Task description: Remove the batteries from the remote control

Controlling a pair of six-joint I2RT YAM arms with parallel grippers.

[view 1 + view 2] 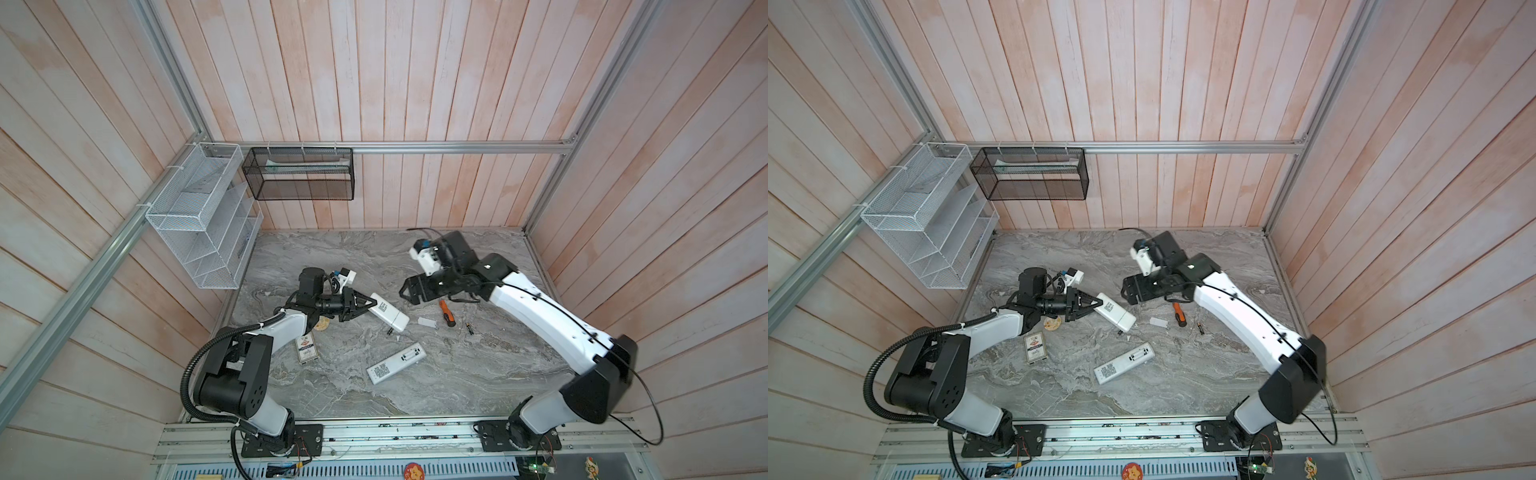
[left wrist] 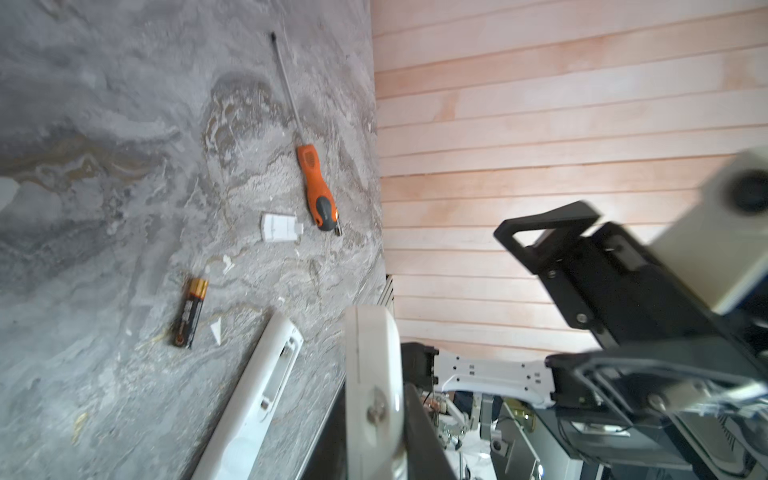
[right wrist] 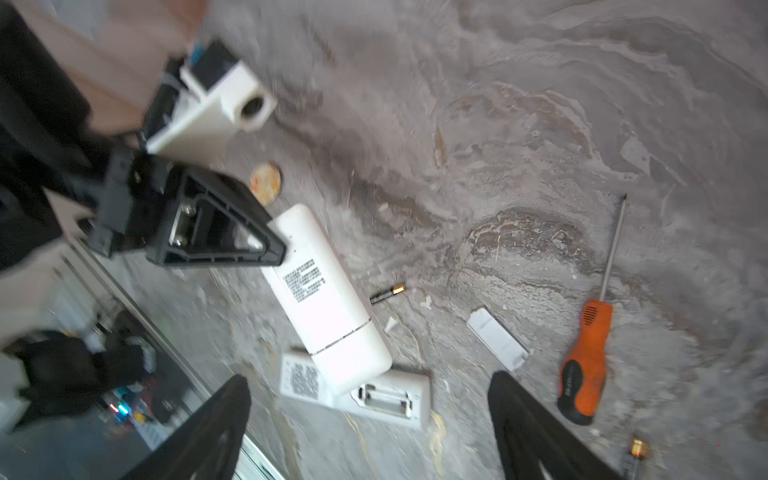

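while the left gripper [image 1: 368,306] clamps the left end of a white remote [image 1: 390,313], one battery [image 1: 390,331] lies on the table [image 1: 332,257] just beside it. farther right, the right gripper [image 1: 405,291] hangs wide and empty; another battery [image 1: 469,329] lies near the orange screwdriver [image 1: 446,312].

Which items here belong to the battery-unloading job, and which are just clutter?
Job: held remote in left gripper; open remote; batteries; cover.
Lying about: screwdriver; card pack; round disc; wall baskets.
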